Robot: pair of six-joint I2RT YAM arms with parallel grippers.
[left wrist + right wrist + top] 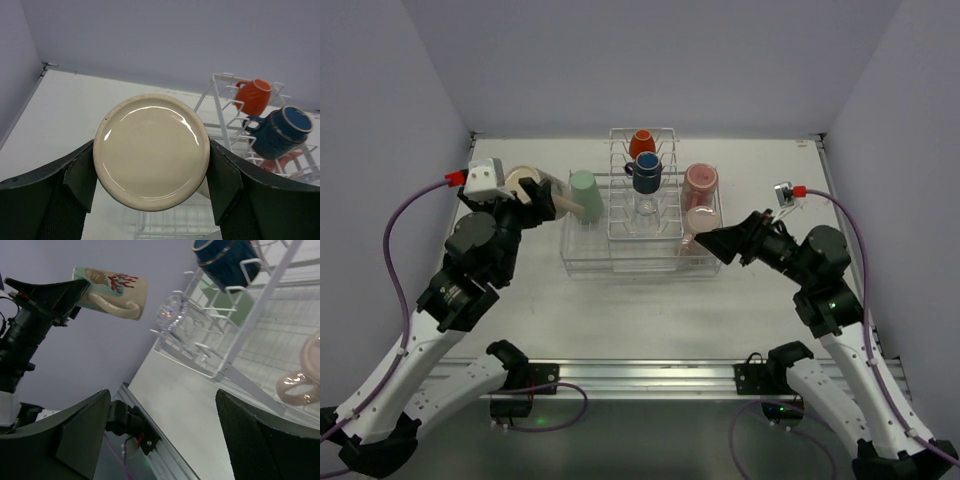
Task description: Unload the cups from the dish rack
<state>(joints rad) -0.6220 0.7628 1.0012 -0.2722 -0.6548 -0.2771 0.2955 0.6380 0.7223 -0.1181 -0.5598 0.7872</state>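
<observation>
White table (650, 320), wire dish rack (620, 262) mid-table, seemingly flat on it

Left hand (538, 192) gripping, raised; right hand (708, 243) open, raised too.

We read the cream mug (151, 150) as glazed ceramic, its base glossy with sharp highlights. Same glossy glaze on the blue mug (280, 132) and the orange mug (254, 96). The dish rack (258, 310) is thin wire with a smooth white coat (paint or plastic dip, we can't tell). The clear glass (169, 314) is transparent and sparkly. The right gripper (164, 400) has fingers (265, 440) of matt dark plastic with finely textured pads. The table (640, 320) is matt and smooth.
</observation>
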